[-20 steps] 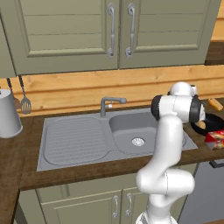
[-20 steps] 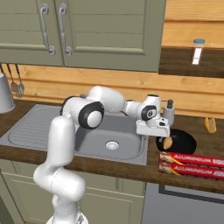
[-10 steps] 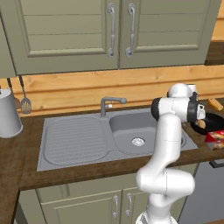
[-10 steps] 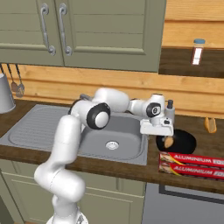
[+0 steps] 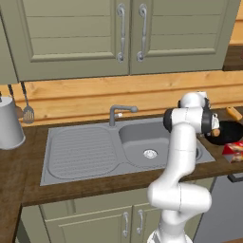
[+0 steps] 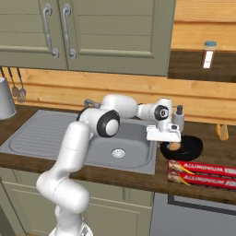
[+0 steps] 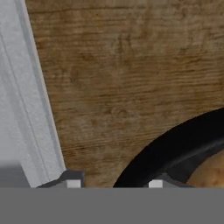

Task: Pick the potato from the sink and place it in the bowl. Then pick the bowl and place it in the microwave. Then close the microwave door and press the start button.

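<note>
One potato [image 6: 174, 146], orange-tan, lying inside bowl [image 6: 186, 148] toward the sink-side rim; long axis not discernible. Bowl standing on wooden counter [image 6: 209, 177] just right of sink [image 6: 55, 138], foil boxes [image 6: 203, 169] just in front. Gripper [image 6: 164, 137] poised over bowl's near rim with fingertips [image 7: 156, 184] straddling it; spread or clamped cannot be told.

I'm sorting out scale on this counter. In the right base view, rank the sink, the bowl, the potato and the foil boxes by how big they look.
1. sink, by far the largest.
2. foil boxes; they lie nearer the camera than the bowl, so this place is unsure.
3. bowl, partly hidden by the claw.
4. potato, smallest.
</note>
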{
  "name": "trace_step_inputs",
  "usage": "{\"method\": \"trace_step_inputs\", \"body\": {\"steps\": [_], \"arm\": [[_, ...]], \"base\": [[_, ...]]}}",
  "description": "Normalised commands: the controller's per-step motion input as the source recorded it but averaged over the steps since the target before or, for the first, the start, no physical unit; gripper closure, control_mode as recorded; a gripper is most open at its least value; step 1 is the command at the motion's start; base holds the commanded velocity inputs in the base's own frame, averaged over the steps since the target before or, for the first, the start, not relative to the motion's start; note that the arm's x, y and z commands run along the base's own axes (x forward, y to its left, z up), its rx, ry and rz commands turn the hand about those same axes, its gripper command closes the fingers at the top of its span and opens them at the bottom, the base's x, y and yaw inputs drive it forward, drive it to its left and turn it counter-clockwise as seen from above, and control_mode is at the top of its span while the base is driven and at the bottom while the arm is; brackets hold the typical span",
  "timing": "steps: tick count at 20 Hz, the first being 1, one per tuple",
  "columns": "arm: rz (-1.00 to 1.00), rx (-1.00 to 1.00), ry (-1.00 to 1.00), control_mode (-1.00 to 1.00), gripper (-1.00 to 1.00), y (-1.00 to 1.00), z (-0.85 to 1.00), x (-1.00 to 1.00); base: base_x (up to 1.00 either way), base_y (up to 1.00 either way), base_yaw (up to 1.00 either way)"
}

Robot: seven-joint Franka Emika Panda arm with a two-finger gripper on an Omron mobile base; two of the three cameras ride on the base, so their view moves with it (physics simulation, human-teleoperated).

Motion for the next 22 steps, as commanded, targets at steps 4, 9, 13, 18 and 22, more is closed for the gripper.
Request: {"method": "trace_step_inputs", "body": {"steps": [4,9,13,18,22], "arm": [[0.00,0.00,0.00,-1.00,1.00,-0.06,-0.01,-0.32],[0.00,0.00,0.00,-1.00,1.00,-0.01,0.00,-0.38],[0.00,-0.03,-0.07,-1.00,1.00,0.01,0.00,-0.44],[0.11,-0.10,-0.24,-1.00,1.00,0.26,0.16,-0.54],[0.21,-0.10,-0.26,-1.00,1.00,0.17,0.25,-0.59]], "base": [[0.00,0.00,0.00],[0.00,0.00,0.00],[0.00,0.00,0.00],[0.00,0.00,0.00],[0.00,0.00,0.00]]}}
